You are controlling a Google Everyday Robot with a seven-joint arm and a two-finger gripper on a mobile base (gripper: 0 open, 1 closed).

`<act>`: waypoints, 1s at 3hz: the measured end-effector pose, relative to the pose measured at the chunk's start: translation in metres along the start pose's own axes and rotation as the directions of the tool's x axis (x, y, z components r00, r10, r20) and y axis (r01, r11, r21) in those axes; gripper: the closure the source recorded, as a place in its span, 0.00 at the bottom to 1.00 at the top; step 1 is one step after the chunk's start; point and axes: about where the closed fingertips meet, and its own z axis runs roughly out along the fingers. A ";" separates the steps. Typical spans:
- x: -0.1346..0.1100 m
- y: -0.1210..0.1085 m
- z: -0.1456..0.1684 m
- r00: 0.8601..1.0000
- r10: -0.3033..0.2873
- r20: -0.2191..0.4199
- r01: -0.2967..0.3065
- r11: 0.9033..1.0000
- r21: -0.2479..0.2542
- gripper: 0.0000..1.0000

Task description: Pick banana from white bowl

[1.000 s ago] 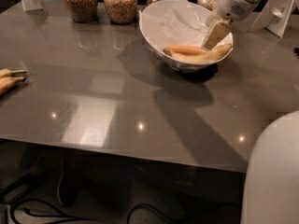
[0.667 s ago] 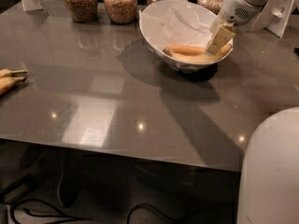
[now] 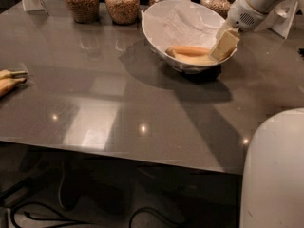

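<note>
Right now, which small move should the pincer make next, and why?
Probably a slight descent onto the pale banana. The pincer is at the right side of the white bowl, at that banana's right end, and the darker banana lies close behind it, so a short, careful move seems safest.

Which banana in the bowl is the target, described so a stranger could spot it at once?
On the grey table, find the large white bowl lined with crumpled paper, right of centre toward the back. Two bananas lie inside, and the gripper is at their right ends. The banana to pick is the paler yellow one nearer the camera, not the darker orange banana behind it.
</note>
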 end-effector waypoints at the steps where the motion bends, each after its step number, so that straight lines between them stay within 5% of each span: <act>1: 0.004 -0.004 0.008 0.999 0.038 0.014 -0.038 0.999 -0.008 0.38; 3: 0.015 -0.002 0.023 0.997 0.081 0.011 -0.081 0.996 -0.037 0.42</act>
